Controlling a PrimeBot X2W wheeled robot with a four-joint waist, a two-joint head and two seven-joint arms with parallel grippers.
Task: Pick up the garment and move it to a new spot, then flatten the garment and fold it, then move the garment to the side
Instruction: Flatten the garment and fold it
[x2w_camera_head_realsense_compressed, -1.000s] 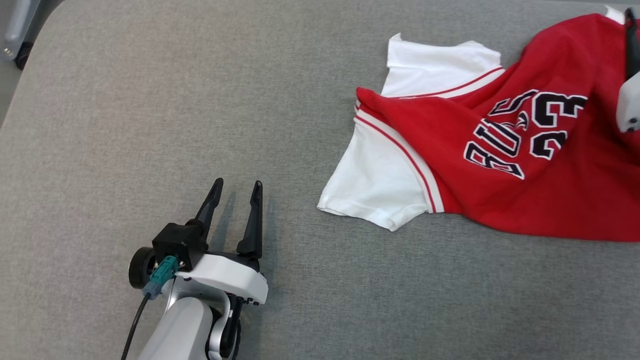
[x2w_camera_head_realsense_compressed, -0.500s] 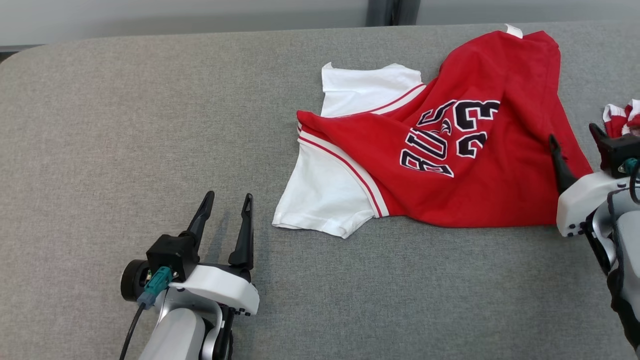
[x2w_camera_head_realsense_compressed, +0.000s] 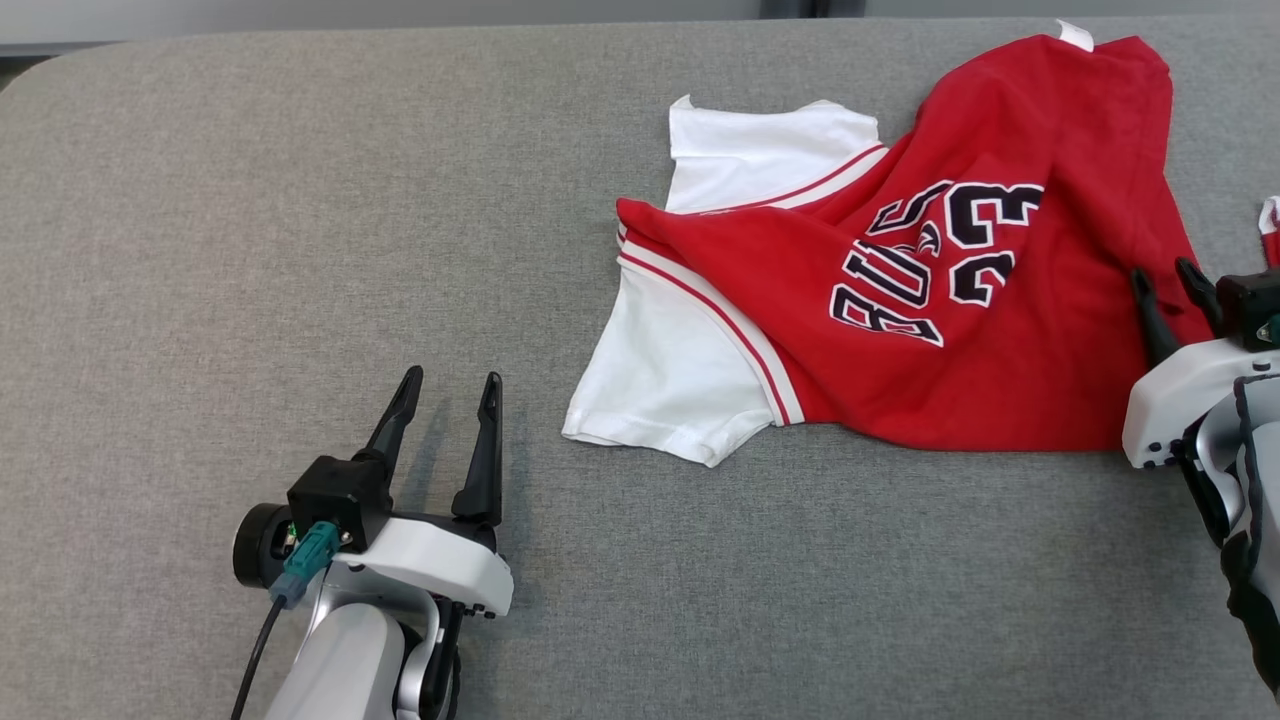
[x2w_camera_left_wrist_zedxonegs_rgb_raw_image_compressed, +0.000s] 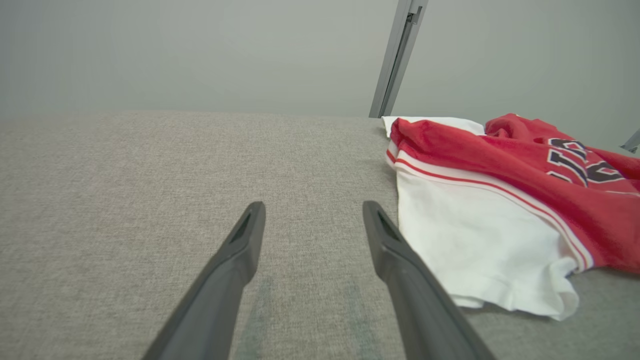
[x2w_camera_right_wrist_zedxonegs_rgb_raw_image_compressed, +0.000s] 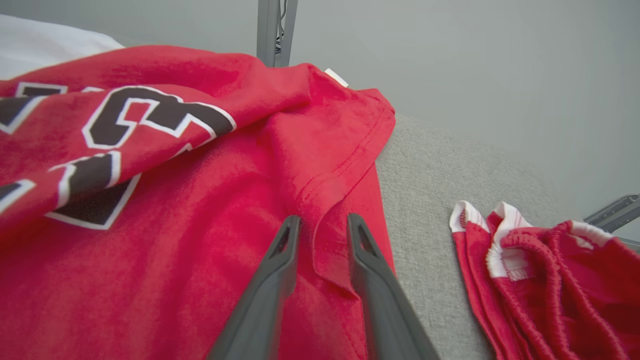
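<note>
Narrower than half a second ago, the right tool has its two fingers drawn close about a raised fold at the right edge of the red garment; whether they truly pinch it I cannot tell. It lies rumpled on the grey desk. Near its white sleeve, not touching, the left tool sits released, forearm low, fingers pointing away.

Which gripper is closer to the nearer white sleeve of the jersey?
Left. The left gripper is open over the table, just left of the white sleeve; the right gripper is at the red body of the jersey, beyond it.
</note>
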